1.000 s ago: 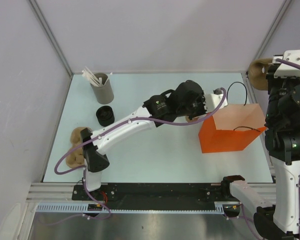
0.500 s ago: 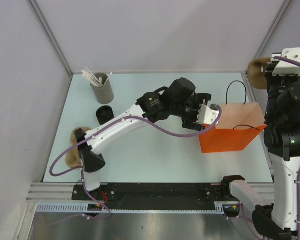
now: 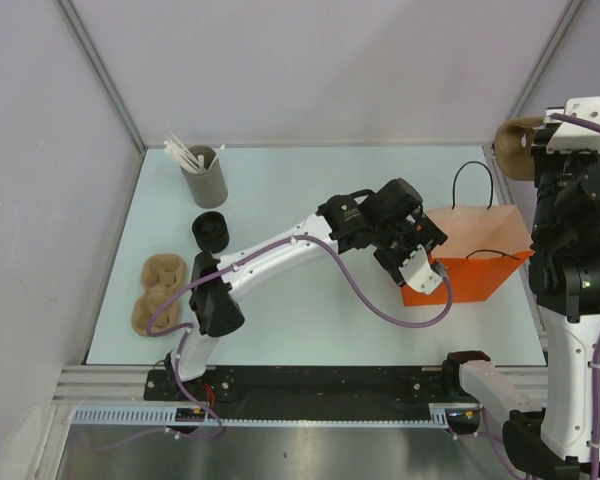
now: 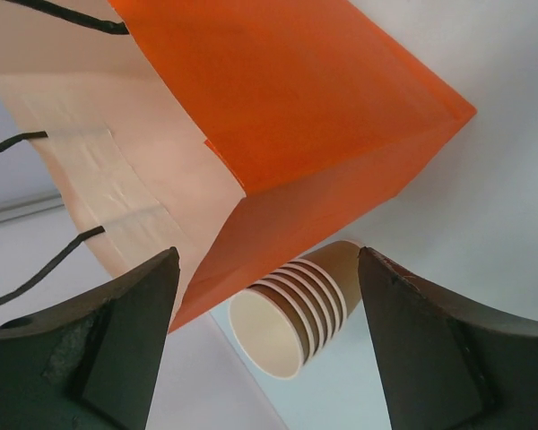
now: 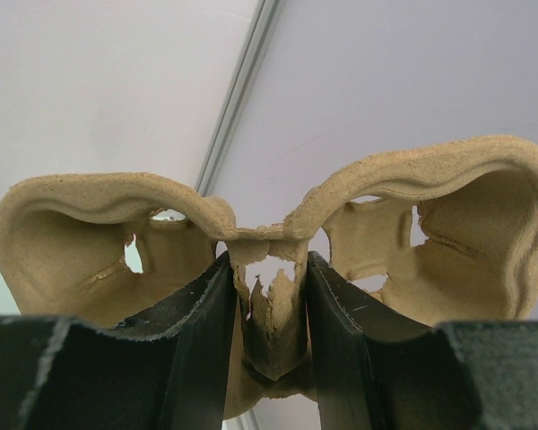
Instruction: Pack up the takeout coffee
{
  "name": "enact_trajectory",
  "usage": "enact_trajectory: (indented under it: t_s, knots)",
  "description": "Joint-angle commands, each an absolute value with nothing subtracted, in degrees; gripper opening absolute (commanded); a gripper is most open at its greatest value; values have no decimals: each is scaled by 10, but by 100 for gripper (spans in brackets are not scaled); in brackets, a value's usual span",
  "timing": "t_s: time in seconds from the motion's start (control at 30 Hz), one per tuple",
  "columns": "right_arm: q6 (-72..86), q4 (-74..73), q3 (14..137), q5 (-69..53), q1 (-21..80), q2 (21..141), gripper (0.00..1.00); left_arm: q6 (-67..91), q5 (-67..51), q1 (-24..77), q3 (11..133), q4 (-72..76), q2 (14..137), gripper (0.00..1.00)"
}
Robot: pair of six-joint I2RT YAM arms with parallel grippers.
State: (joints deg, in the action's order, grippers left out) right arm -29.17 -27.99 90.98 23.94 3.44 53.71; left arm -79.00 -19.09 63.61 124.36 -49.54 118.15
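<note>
From the near edge my left arm [image 3: 270,255] reaches out across the bench [image 3: 310,180] toward the right. Near the bench's left side a spare tray [image 3: 158,293] of tan moulded pulp lies flat, well apart from everything else. The left fingers [image 4: 117,349] stand wide with nothing between them, hanging by the near left corner of the orange bag [image 3: 475,275]. The bag stands upright with its mouth open, its pale inside and black cord handles showing. In the left wrist view a stack of cups [image 4: 291,313], tan and without lids, stands upright on the bench just beside the bag's lower edge, mouth toward the camera. I cannot tell whether it touches the bag. The lidded coffee cup I cannot find in any view, so I cannot say where it is. Farther back on the left sits a stack of black lids [image 3: 210,231], and beyond it a grey holder [image 3: 205,182] with white sticks [image 3: 185,153] standing in it. Off the bench's right side my right arm [image 3: 575,260] is raised high. The right fingers [image 5: 206,358] are pinched on the middle rib of a cardboard tray [image 5: 412,224], a two-cup pulp carrier held up against the wall.
</note>
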Motion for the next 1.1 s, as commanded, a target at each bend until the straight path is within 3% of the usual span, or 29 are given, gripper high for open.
enact_trajectory:
  t_s: [0.0, 0.13, 0.43, 0.53, 1.07]
  knots:
    - [-283, -273, 927, 230, 31, 530, 40, -852, -209, 638, 1288, -483, 1185, 86]
    - [-279, -277, 927, 224, 31, 530, 40, -857, -213, 638, 1291, -484, 1194, 85]
    - [-278, -276, 922, 221, 31, 528, 40, -840, -207, 636, 1293, -466, 1198, 51]
    - [-275, -277, 922, 218, 29, 527, 40, -832, -207, 637, 1292, -466, 1198, 12]
    - [-273, -280, 927, 212, 29, 528, 41, -805, -185, 644, 1267, -544, 1131, 8]
